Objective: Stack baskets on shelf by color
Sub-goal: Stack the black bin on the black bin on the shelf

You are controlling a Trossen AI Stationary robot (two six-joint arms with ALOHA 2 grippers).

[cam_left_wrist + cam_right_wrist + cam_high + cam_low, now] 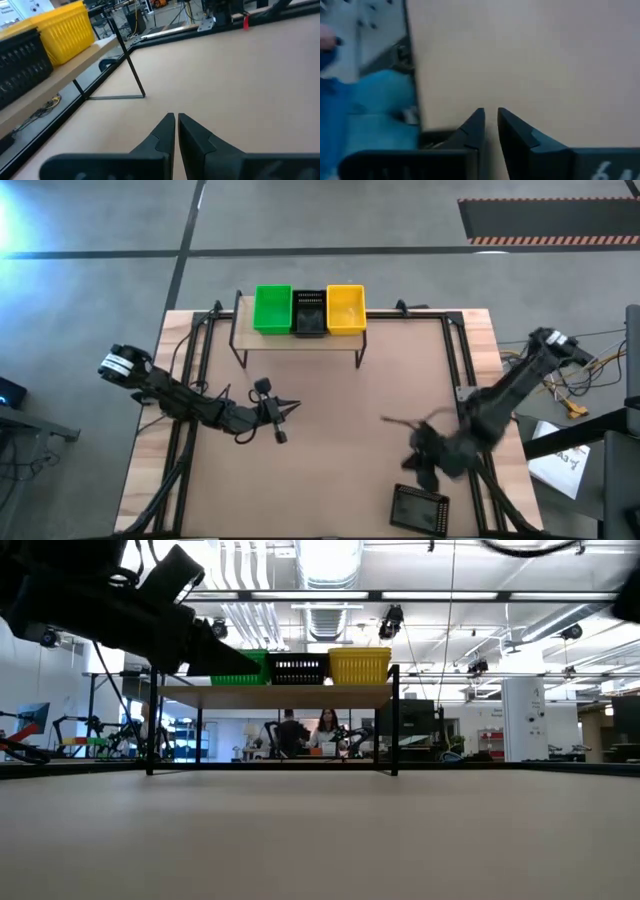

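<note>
Table (330, 440) almost bare in the high view. Shelf (300, 340) at its far edge, long axis across, carrying green basket (272, 310), black basket (309, 312) and yellow basket (346, 309) side by side, touching, possibly stacks. One more black basket (420, 507) at the near edge, well apart from the shelf, flat on the tabletop.

Right gripper (420, 465) just beside that stray basket, on its shelf side, so plainly the nearer arm; basket toward the near edge from the jaws, long axis roughly across the table. Jaws nearly closed, a narrow slit between them, empty.

Left gripper (288, 408) over bare table short of the shelf, jaws almost touching, empty.

Stray basket seen only from above; missing from the low view. Shelf legs and basket sides clear in the low and left wrist views.
</note>
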